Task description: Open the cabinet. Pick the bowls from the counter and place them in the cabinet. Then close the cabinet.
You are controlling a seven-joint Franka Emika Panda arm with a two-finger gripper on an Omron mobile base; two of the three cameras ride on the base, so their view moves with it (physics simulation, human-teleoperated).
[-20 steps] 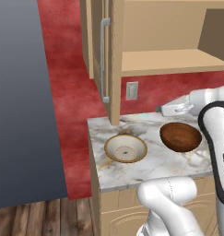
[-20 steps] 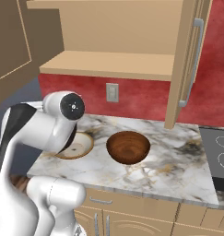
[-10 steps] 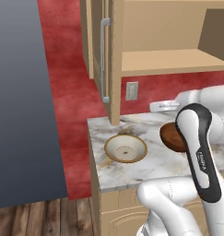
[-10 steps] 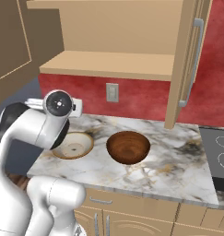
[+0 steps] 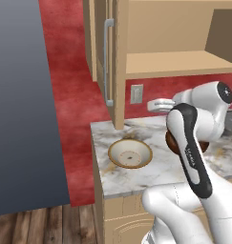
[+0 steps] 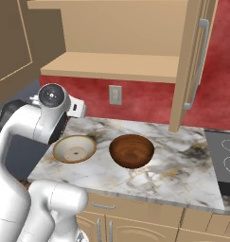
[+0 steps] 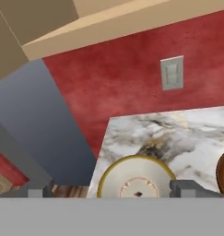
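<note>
Marble table (image 6: 182,163) is where both bowls are found, under the cabinet (image 6: 135,38), whose doors are already swung open. The cream bowl (image 7: 136,182) is seen right below the claw (image 7: 111,191), which is spread wide and grasps nothing. The brown bowl (image 6: 131,150) is set just beside the cream bowl. If the claw is lowered off-centre, the thin gold rim could be missed or the cream bowl could be pushed off the table edge nearby.
</note>
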